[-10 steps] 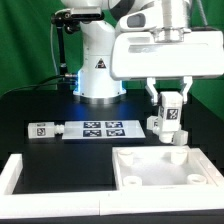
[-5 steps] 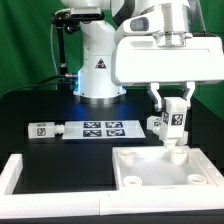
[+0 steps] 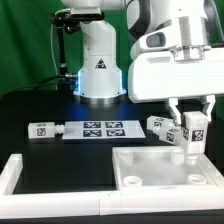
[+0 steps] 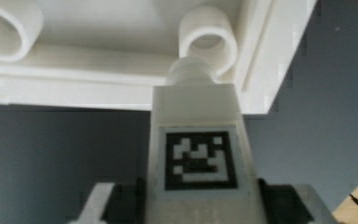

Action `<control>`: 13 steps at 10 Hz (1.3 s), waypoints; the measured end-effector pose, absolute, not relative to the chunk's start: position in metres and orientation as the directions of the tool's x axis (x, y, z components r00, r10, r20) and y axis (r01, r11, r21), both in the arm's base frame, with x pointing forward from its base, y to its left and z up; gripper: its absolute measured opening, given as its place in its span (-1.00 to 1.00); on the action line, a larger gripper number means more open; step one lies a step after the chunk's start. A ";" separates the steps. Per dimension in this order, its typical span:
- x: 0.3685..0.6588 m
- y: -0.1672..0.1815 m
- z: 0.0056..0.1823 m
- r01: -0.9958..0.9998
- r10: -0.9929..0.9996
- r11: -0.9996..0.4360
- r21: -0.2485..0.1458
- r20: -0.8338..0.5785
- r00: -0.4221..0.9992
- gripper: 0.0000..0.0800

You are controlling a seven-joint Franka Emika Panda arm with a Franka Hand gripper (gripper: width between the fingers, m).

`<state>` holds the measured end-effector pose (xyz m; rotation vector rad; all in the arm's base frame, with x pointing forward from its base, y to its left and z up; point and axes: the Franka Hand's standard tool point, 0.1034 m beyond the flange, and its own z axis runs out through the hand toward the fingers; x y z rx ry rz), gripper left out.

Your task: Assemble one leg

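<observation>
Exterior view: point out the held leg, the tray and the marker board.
held leg point(image 3: 193, 133), exterior view, its tagged side
tray point(image 3: 165, 170), exterior view, its bare floor
marker board point(image 3: 98, 128), exterior view, its middle

The small white stubby plastic leg point(image 3: 194, 133), upright in the tool point(image 3: 193, 122), hangs over the far corner of the large white square tray point(image 3: 150, 153), at the exterior view's right; the marker board point(image 3: 100, 129) lies behind the tray, leftward.

The exterior camera is facing the base point(image 3: 100, 70) at 12 o'clock from slightly above. The wrist camera is looking closely down the leg point(image 4: 197, 130) onto the tray point(image 4: 87, 85); both views are sharing these.
</observation>
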<state>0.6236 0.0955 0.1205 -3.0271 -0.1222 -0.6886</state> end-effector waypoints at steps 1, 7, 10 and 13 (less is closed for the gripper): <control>0.622 0.096 0.116 0.080 0.064 -0.997 -0.019 0.427 0.902 -0.28; 0.621 0.110 0.097 0.096 0.080 -0.995 -0.020 0.409 0.909 -0.28; 0.624 0.111 0.097 0.090 0.072 -0.996 -0.024 0.413 0.908 -0.28; 0.627 0.109 0.096 0.089 0.070 -0.996 -0.024 0.431 0.900 -0.28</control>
